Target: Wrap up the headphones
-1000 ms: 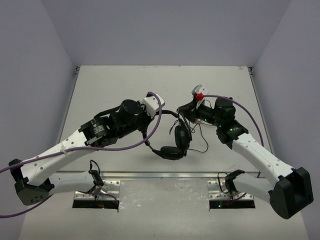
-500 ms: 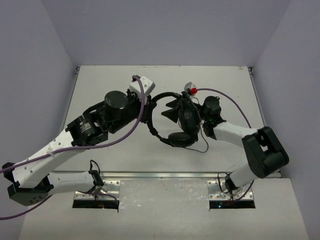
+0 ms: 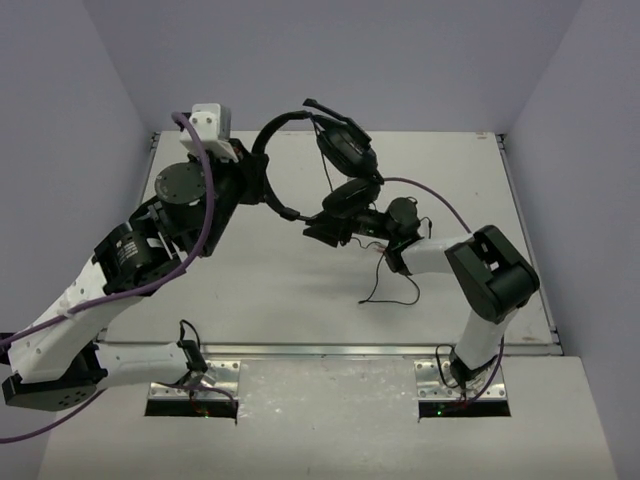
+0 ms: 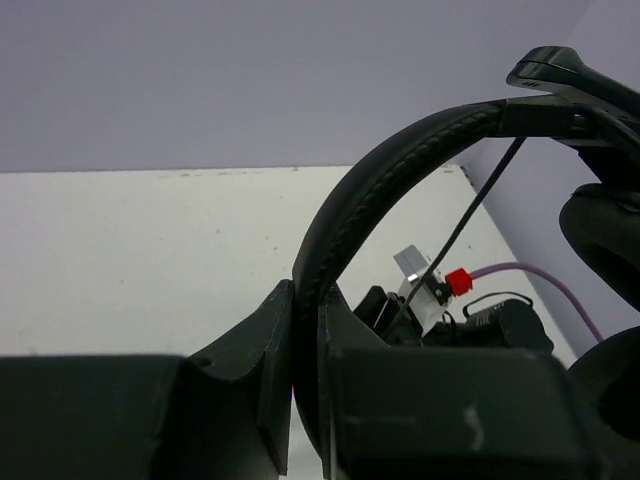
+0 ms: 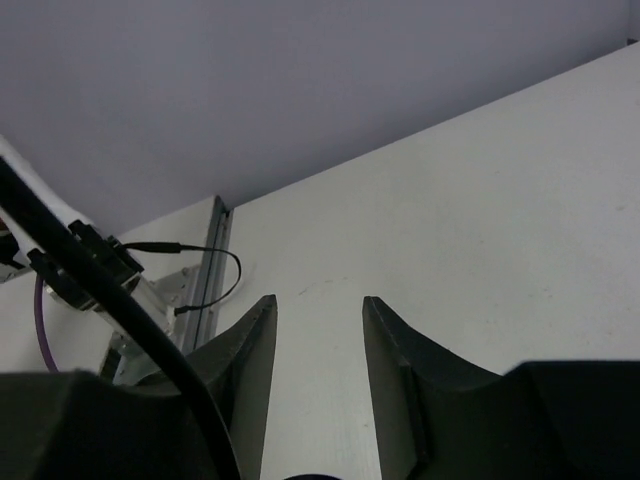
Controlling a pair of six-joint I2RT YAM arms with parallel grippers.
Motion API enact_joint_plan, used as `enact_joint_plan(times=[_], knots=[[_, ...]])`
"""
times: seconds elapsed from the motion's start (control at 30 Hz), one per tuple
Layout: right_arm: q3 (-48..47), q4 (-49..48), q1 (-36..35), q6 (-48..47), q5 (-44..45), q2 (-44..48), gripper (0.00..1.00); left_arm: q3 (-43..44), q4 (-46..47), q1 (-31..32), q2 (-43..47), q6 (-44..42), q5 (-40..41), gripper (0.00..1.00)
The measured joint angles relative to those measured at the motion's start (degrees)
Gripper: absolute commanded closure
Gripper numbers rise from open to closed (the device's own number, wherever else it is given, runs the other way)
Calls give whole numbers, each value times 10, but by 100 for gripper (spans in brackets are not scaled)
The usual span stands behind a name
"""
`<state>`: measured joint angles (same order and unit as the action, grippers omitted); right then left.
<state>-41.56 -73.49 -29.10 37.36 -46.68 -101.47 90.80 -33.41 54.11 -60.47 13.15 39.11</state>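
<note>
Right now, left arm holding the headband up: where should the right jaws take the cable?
Probably the cable on its slack stretch that looks to lie on the table, coming in about level from the side. That part sits clear of the earcups. The headband is clamped in the left gripper. The right gripper is open and empty.

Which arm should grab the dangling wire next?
Probably right. The right tool is open and empty, close to the wire. The left tool is shut on the headphones, holding them up.
</note>
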Motion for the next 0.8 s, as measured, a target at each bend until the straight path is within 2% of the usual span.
enact_joint_plan(times=[0.07, 0.1, 0.2, 0.3, 0.43, 0.5, 0.57, 0.6, 0.73, 0.8], knots=[[0, -16, -7, 5, -3, -6, 66, 9, -1, 0, -13, 6, 25, 100], [1, -20, -8, 8, -4, -8, 64, 15, -1, 0, -21, 8, 38, 100], [6, -33, -9, 17, -7, -15, 50, 35, -4, 0, -46, 9, 75, 100], [20, -42, -9, 30, -15, -21, 43, 49, -4, 0, -62, 8, 100, 100], [34, -44, -10, 53, -32, -28, 46, 53, -7, 2, -71, 6, 103, 100], [34, -44, -10, 63, -38, -30, 36, 53, -7, 3, -73, 6, 103, 100], [34, -43, -10, 75, -49, -31, 8, 53, -6, 3, -73, 6, 103, 100], [34, -41, -10, 84, -56, -32, 1, 53, -2, 3, -73, 6, 103, 100], [36, -16, -10, 104, -63, -19, 1, 50, 38, 3, -67, 6, 93, 99], [36, 64, -10, 95, -31, 30, 2, 27, 59, 3, -51, 4, 78, 100]])
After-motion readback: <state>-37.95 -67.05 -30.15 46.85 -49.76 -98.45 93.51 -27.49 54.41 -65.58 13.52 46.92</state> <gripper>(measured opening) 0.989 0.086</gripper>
